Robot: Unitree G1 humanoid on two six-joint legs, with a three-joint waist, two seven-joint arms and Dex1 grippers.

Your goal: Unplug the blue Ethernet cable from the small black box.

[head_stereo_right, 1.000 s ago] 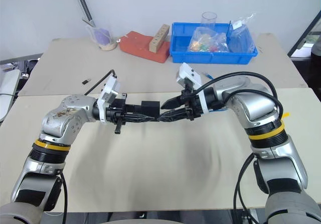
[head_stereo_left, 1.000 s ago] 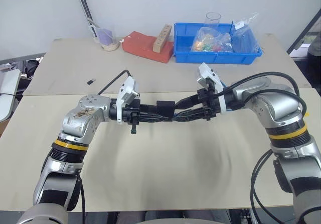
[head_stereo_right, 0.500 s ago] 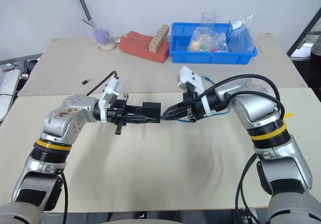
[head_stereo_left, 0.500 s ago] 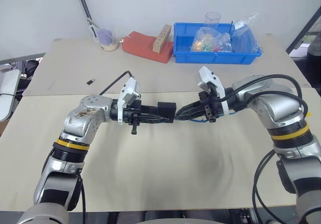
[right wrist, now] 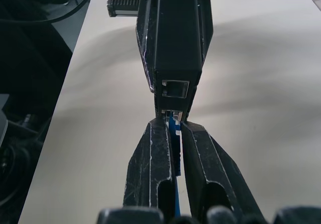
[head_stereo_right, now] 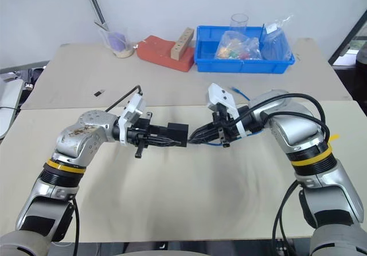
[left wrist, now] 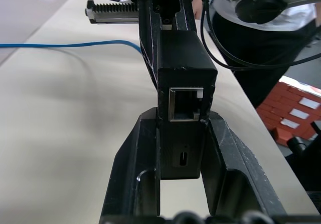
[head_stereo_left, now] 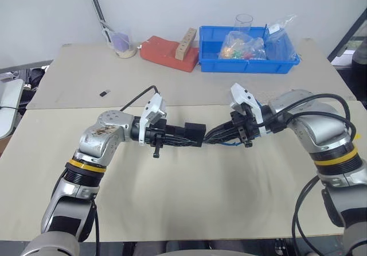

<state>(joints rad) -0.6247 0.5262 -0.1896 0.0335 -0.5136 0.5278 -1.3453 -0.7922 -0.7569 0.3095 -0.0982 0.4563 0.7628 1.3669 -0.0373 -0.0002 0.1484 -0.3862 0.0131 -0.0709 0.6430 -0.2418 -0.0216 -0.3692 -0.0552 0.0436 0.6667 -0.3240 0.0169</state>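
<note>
My left gripper [head_stereo_left: 188, 135] is shut on the small black box [head_stereo_left: 196, 133] and holds it above the near table, between the two arms. In the left wrist view the box [left wrist: 184, 68] sits clamped between the fingers [left wrist: 136, 148], and the port facing them is empty. My right gripper [right wrist: 174, 124] comes in from the other side and is shut on the plug end of the blue Ethernet cable [right wrist: 174, 133]. The plug tip lies right at the box's face, below an empty port. I cannot tell whether it is seated. The cable [head_stereo_left: 230, 143] trails back under the right wrist.
On the far table stand a blue bin [head_stereo_left: 249, 66] with bags, a red-orange block [head_stereo_left: 166, 52] carrying a wooden strip, and a cup [head_stereo_left: 123, 45]. A tiny dark stick [head_stereo_left: 104, 93] lies far left. Bare tabletop lies beneath both arms.
My right gripper, open around the box's end a second ago, has shut on the blue cable's plug and drawn slightly right. The left gripper still holds the box, a little lower.
</note>
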